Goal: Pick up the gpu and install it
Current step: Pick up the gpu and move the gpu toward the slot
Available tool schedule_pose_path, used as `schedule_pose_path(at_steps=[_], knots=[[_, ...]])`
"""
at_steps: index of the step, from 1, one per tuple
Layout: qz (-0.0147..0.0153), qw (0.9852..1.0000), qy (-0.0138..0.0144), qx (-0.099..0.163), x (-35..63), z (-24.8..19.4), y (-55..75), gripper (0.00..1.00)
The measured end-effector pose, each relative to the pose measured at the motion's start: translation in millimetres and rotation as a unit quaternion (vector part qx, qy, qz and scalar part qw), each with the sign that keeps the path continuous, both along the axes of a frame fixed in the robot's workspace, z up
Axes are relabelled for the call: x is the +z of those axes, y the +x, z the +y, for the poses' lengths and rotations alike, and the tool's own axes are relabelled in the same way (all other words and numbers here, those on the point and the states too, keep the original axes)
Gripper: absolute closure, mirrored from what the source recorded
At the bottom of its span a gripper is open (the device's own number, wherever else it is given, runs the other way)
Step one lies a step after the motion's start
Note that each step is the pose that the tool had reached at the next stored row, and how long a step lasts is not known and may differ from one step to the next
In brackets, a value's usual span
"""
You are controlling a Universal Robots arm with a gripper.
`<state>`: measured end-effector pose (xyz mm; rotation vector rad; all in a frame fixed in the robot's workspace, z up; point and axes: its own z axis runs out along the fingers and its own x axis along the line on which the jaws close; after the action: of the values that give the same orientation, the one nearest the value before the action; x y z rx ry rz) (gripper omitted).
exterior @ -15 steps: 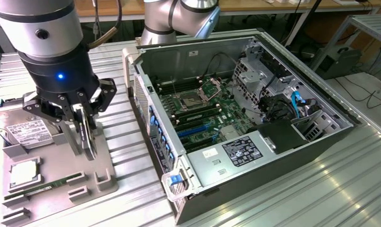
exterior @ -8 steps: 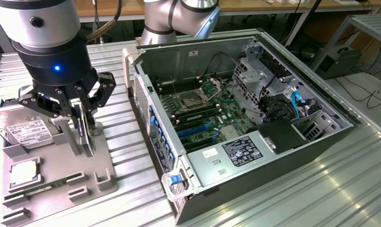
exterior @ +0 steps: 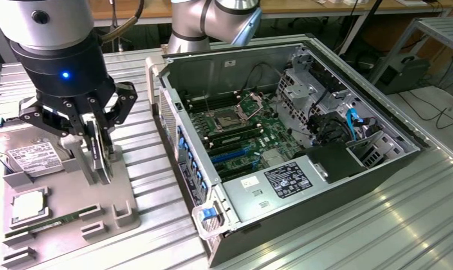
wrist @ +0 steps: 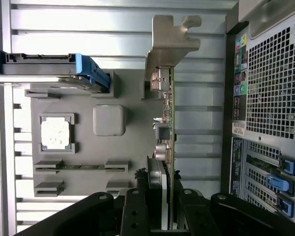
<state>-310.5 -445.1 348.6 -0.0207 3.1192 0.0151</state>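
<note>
Exterior view had the black two-fingered claw (exterior: 98, 139) down over the grey plastic holder tray (exterior: 62, 188) on the ribbed aluminium desk (exterior: 376, 225). It was clenched on the gpu (exterior: 101, 164), a thin dark card standing on edge. So the grab part looked done. I couldn't tell if the card's lower edge had cleared its slot in the tray.

The install itself wasn't done. The open black computer case (exterior: 316, 230) sat just beside the tray on the exterior view's right, and the green motherboard (exterior: 241, 135) had no card in its blue slots (exterior: 225, 158).

Wrist view backed this up: fingers (wrist: 137, 206) were pinching both faces of the gpu (wrist: 169, 137), jaws only narrowly apart. Its silver metal bracket (wrist: 171, 42) was at the far end from the claw (wrist: 162, 201).
</note>
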Motion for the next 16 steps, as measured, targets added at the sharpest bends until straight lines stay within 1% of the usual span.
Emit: schedule_pose_path(at_steps=[5,9,13,16], knots=[[0.0,1.0,-0.0017,0.0,4.0,0.4,0.4,0.72],[-0.0001,1.0,-0.0053,0.0,9.5,0.3,0.5,0.72],[0.0,1.0,-0.0061,0.0,16.2,0.3,0.5,0.72],[0.0,1.0,-0.0065,0.0,18.7,0.3,0.5,0.72]])
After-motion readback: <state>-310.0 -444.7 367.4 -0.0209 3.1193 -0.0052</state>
